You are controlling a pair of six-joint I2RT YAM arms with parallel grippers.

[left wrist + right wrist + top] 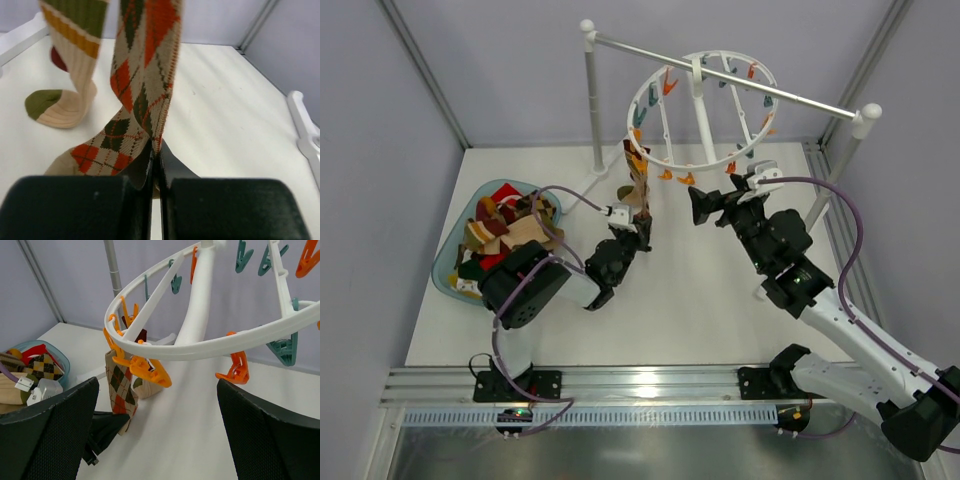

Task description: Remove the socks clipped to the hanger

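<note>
The white ring hanger point(636, 105) hangs from a rail, with orange and teal clips round its rim point(215, 345). A brown, orange and tan argyle sock point(145, 60) hangs from an orange clip point(145, 371) on the rim's left side. My left gripper point(157, 160) is shut on that sock's lower end, well above the table point(638, 235). Beside it hangs a tan striped sock point(75, 55) with a green toe. My right gripper point(157, 430) stands open below the hanger's near rim point(703, 205), holding nothing.
A pale blue basin point(455, 250) at the left holds several loose socks. The white rail stand has one post at the back point(592, 90) and one at the right point(865, 120). Grey walls close in the table's left, back and right sides.
</note>
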